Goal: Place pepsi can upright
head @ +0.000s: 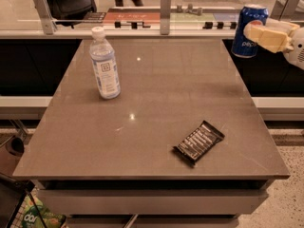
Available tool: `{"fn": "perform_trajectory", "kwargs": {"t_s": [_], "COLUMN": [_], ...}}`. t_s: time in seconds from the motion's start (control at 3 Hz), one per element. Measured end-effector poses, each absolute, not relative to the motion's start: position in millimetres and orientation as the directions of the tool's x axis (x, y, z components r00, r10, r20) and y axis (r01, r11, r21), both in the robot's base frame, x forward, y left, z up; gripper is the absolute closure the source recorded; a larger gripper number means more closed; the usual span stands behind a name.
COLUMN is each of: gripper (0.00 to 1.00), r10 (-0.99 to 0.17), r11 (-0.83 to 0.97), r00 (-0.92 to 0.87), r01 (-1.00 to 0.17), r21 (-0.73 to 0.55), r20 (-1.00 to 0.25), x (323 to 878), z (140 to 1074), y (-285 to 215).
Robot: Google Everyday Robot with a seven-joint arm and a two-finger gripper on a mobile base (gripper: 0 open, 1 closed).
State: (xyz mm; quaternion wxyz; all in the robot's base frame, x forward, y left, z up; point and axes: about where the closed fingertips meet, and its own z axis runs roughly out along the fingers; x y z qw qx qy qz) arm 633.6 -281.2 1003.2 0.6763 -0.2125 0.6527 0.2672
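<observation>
My gripper (256, 34) is up at about two o'clock in the camera view, coming in from the right edge. The jaws are clenched on the pepsi can (241, 30). One pale yellow jaw lies across the can's right side, level with the logo. The other jaw is partly hidden behind the can.

The can hangs in the air in my grasp, not resting on anything. Its silver top is uppermost and its body is close to upright, leaning slightly. It sits just beside the far right corner of the surface (156, 103), and its lower end shows against the dark band past that corner. I cannot tell whether it is over the surface or just outside its edge.

On the grey-brown surface, at about ten o'clock, a clear plastic water bottle (105, 63) stands upright with its white cap on and its label facing the camera. It is well apart from the can.

At about five o'clock, near the front right, a dark wrapped snack bar (198, 143) lies flat, set diagonally. It touches nothing else.

At twelve o'clock, past the far edge, runs a glass barrier (118, 18) on metal posts.
</observation>
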Motion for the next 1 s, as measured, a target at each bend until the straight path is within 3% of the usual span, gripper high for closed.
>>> {"fn": "perform_trajectory", "kwargs": {"t_s": [1.0], "gripper": [1.00], "r10": [-0.017], "r11": [0.798], "r00": [0.055], "r01": [-0.601], "r21": [-0.047], "r20": [-0.998], "x": [642.4], "z": [948.1], "y": [-237.9]}}
